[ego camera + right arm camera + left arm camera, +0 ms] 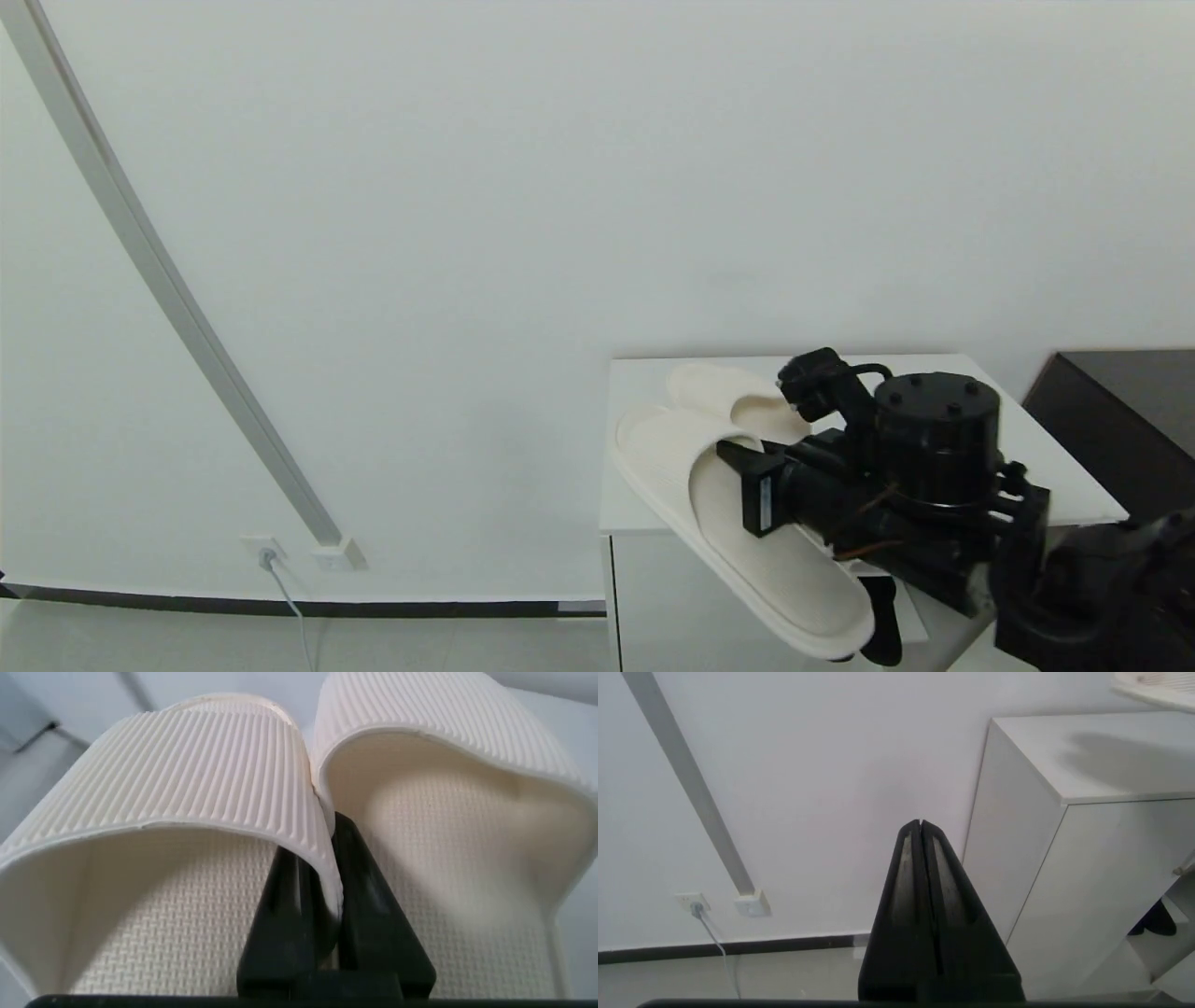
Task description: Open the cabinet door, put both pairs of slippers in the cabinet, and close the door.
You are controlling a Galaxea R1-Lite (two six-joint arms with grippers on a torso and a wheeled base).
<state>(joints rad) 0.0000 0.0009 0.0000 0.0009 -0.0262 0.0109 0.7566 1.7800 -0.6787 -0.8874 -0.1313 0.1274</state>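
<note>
The white slippers (667, 443) are held side by side in the air over the top of the cabinet (1036, 439), the nearer one tilting and jutting out past the front edge, the farther one held over the top behind it. The right tool (329, 854) is pinching the touching inner edges of the two straps, its fingers (290, 905) clamping both slippers at once. The left tool (920, 829) is hanging pressed fully closed with nothing in it, off the cabinet's left side, pointing at the wall (467, 233). In the left wrist view the cabinet's front is showing an open compartment with a small dark thing (1160, 919) inside; what it is cannot be told. A socket (264, 546) with a cable is sitting low on the wall, and a dark unit (1120, 401) is standing just right of the cabinet.
</note>
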